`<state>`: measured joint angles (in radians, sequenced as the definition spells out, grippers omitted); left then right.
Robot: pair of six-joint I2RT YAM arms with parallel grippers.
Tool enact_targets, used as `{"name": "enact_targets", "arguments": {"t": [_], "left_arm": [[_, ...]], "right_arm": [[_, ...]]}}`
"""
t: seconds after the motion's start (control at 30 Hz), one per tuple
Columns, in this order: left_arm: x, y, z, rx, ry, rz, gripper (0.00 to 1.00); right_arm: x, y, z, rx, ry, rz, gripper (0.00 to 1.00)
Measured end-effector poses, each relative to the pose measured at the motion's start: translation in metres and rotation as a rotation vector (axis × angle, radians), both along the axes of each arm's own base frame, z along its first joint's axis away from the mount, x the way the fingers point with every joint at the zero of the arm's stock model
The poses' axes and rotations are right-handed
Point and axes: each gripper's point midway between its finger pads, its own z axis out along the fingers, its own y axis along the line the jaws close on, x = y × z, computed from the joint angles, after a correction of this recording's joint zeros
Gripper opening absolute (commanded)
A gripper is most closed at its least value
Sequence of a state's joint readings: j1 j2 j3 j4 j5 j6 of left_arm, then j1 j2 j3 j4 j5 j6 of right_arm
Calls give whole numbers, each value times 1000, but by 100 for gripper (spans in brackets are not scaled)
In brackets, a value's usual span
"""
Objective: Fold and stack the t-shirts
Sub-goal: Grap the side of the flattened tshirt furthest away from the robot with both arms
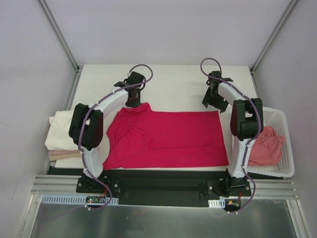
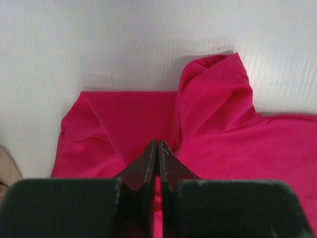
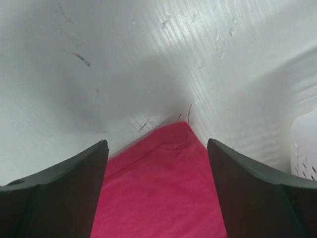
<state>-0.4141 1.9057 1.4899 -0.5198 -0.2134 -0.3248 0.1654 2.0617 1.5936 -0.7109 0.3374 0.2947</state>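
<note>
Resting in basket point(image 1: 274, 118), salmon-pink t-shirt point(image 1: 267, 144)

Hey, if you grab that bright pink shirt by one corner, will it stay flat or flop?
Probably flops: the crimson t-shirt lies flat with soft creases, and its raised edge bunches into a rounded fold. Lifted by one corner, it would likely drape and drag. Pushed, it would probably wrinkle rather than slide on the table.
</note>
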Motion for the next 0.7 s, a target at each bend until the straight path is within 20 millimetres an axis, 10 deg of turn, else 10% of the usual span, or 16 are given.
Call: {"name": "enact_targets", "arguments": {"t": [0.27,0.7], "left_arm": [[-22,2,18,-37,-49,19,0],[-43,-3,32,-76,-91,16,0]], "right_arm": [[0,-10,-17,39,41,-23,60],[-1,-8,-22,50,44,-1,1]]}}
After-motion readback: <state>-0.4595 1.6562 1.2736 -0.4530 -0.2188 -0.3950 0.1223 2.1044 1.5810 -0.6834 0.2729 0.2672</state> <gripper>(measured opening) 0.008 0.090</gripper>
